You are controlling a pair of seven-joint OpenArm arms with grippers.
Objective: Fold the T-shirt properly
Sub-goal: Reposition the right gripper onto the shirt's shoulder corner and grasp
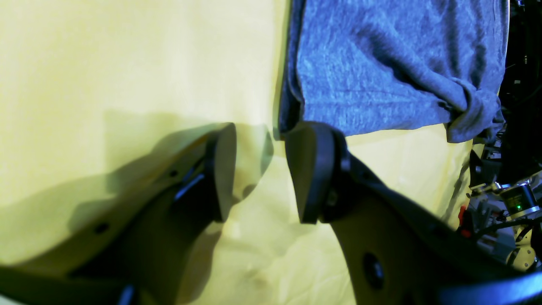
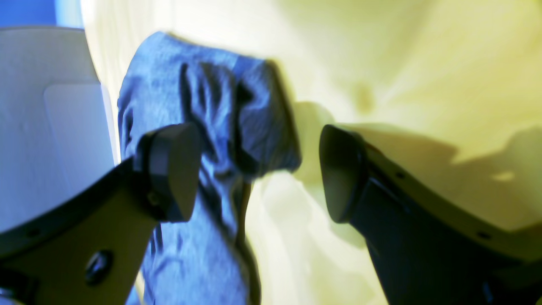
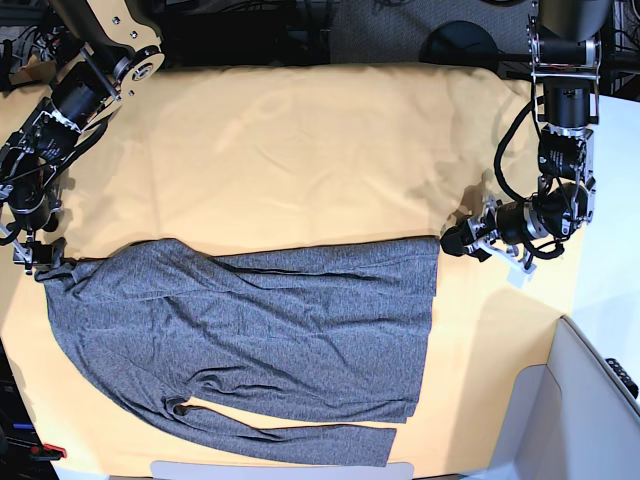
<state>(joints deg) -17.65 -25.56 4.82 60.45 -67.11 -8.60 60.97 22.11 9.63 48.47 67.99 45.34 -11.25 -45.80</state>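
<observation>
The T-shirt (image 3: 250, 330) is heathered grey and lies flat across the near half of the yellow cloth (image 3: 300, 150), with one long sleeve (image 3: 290, 438) along its near edge. My left gripper (image 3: 447, 243) is low at the shirt's far right corner. In the left wrist view it stands open (image 1: 260, 169) over bare cloth, and the shirt's corner (image 1: 292, 118) meets the tip of one of its fingers (image 1: 313, 169). My right gripper (image 3: 38, 262) is at the shirt's far left end. It is open (image 2: 258, 169), and a bunched end of the shirt (image 2: 237, 123) lies under the gap, ungripped.
The yellow cloth (image 1: 127, 63) covers most of the table. A white panel (image 3: 590, 400) stands at the near right corner, and a white surface (image 2: 51, 127) sits beside the right gripper. Cables and dark hardware (image 3: 300, 30) line the near left edge.
</observation>
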